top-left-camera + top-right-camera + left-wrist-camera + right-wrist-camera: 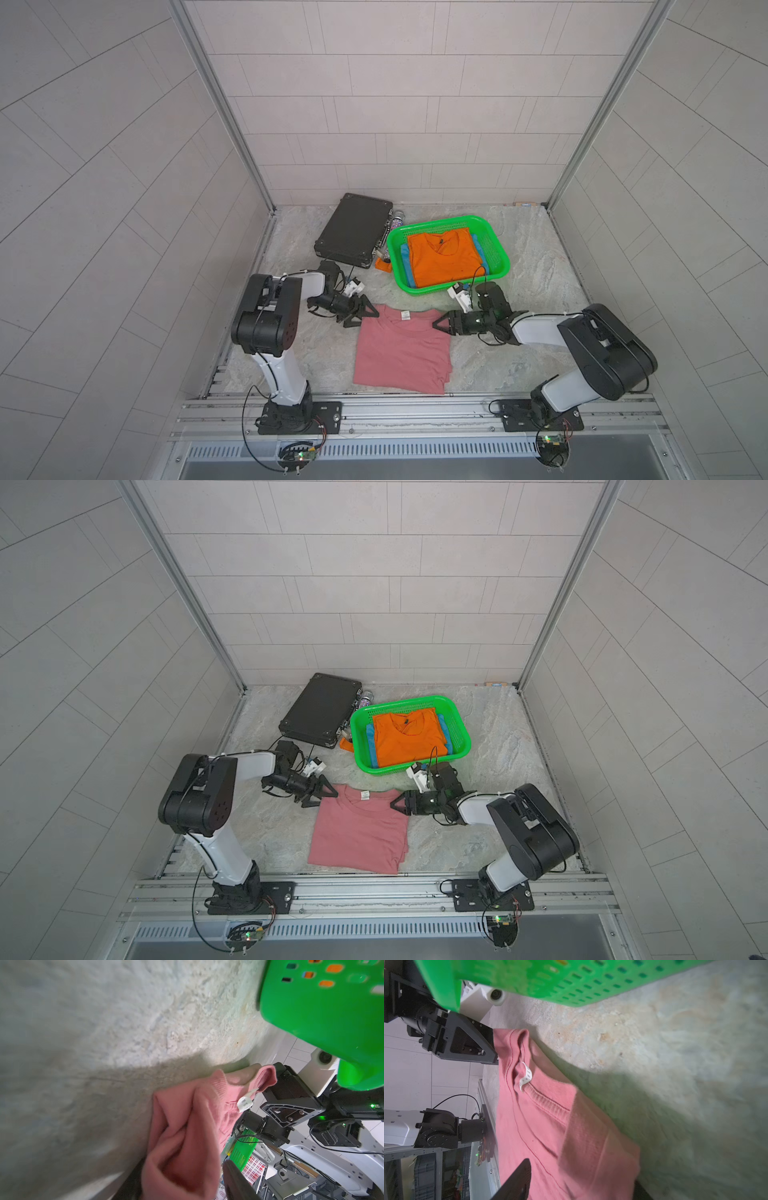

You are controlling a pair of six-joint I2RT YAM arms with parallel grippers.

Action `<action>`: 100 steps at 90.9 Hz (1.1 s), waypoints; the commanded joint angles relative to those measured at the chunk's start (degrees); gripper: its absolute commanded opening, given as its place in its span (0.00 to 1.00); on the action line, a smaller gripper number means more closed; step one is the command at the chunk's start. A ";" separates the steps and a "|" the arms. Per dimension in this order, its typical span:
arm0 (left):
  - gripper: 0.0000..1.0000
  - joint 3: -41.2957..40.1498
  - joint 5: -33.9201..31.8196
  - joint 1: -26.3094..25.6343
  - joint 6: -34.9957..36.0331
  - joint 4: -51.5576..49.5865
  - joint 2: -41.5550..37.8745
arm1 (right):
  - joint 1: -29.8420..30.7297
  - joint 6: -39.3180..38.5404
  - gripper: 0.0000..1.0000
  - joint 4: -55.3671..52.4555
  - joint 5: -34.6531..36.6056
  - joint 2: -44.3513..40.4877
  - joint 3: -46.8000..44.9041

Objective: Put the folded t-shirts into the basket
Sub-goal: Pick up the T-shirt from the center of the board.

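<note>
The basket (496,243) is bright green, its sides patterned with rows of small holes; one t-shirt (442,259) is plain orange, another t-shirt (404,252) bright blue. The third t-shirt (401,353) is dusty pink with a white label (405,316). The case (353,230) is black, and the tabletop (523,332) is mottled grey-beige, like stone.

Nothing here you can actually read, tbh. The pink t-shirt (542,1126) has a little white neck tag (526,1076) with rows of grey print on it, but it's way too small and blurry to make out any words or numbers.
</note>
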 commanded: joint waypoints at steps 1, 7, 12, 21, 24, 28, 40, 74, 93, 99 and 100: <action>0.49 -0.45 -5.91 -0.70 -0.49 -0.21 2.90 | 0.67 -0.63 0.60 -4.48 2.75 3.29 -0.78; 0.43 -0.30 -6.11 -0.62 -0.53 -0.37 3.30 | 0.64 -0.63 0.57 -4.72 2.97 3.68 -0.54; 0.39 -0.36 -6.13 -0.75 -0.47 -0.41 3.22 | 0.68 -0.69 0.54 -4.62 2.81 3.97 -0.49; 0.29 -0.37 -6.24 -0.80 -0.29 -0.49 2.63 | 0.66 -0.90 0.42 -4.34 2.04 3.98 -0.38; 0.23 -0.38 -6.06 -0.81 -0.10 -0.57 2.60 | 0.75 -0.89 0.37 -4.28 1.89 3.75 -0.37; 0.12 -0.38 -5.65 -0.73 0.14 -0.59 2.57 | 0.87 -0.97 0.29 -4.13 1.69 3.32 -0.46; 0.00 -0.50 -4.81 -1.17 0.64 -0.56 2.36 | 2.07 -0.98 0.13 -2.87 2.08 0.44 -0.74; 0.00 -1.58 -0.59 -1.93 3.36 -2.08 -6.62 | 5.21 -1.44 0.00 -6.67 6.60 -16.16 -1.80; 0.00 0.04 2.39 -1.92 5.11 -6.30 -14.08 | 6.11 -2.24 0.00 -14.78 8.95 -27.23 0.35; 0.00 0.61 2.94 -1.91 5.59 -7.96 -18.13 | 6.30 -2.68 0.00 -17.67 9.57 -30.80 1.43; 0.00 0.73 2.98 -1.91 5.65 -8.23 -18.76 | 6.31 -2.75 0.00 -18.25 9.68 -31.45 1.62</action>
